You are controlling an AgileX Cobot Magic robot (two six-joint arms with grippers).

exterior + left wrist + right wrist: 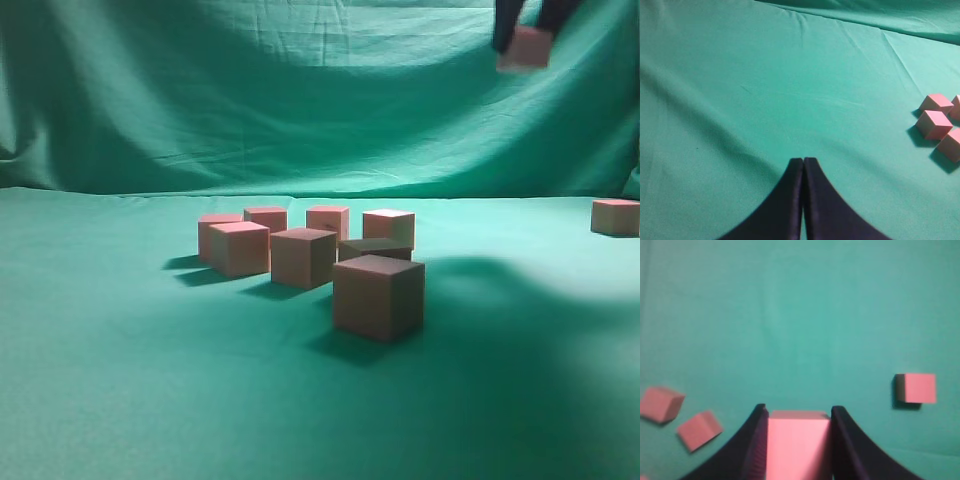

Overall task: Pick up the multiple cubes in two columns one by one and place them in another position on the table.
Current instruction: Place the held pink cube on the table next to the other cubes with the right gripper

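Cubes mostly sit placed, clustered mid-tabletop: you have one waiting alone at far right, another clamped high in the right end effector, the left end effector pinched empty, about eight placed.

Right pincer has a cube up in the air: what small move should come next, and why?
Probably carry the held pinkish-red cube toward the clustered cubes on the green cloth table and lower it alongside; the right pincer grips it high above the cloth.
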